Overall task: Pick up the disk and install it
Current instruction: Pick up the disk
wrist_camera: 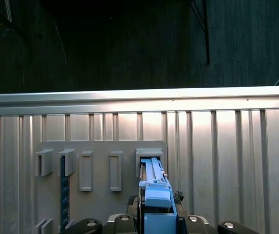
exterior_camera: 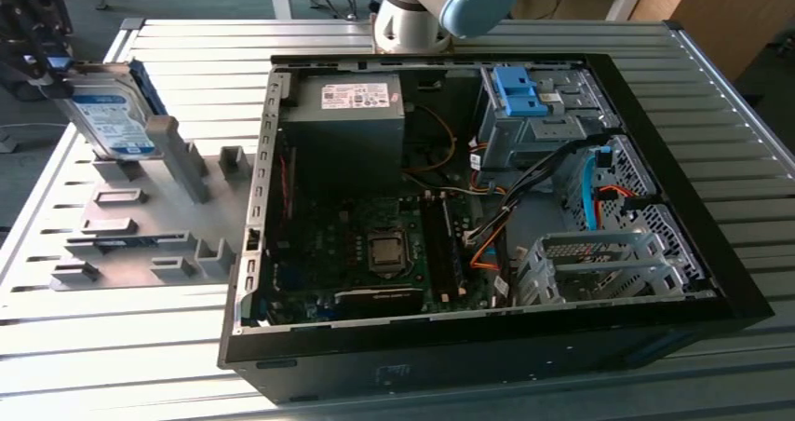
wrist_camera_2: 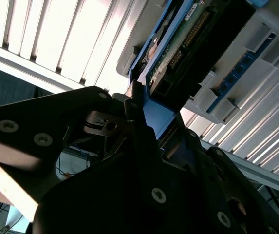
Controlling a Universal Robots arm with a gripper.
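Exterior view's left edge cuts off gripper (exterior_camera: 45,65); disk (exterior_camera: 110,118) btm hidden.

Bright desk, dark surroundings.
In the exterior view the desk (exterior_camera: 125,346) gleams pale, and the inside of the computer case (exterior_camera: 435,365) lies dim. In the second wrist view the gripper (wrist_camera_2: 149,109) is a black silhouette against glaring slats beyond the jaws. In the first wrist view the disk (wrist_camera: 156,200) between the jaws is evenly lit.
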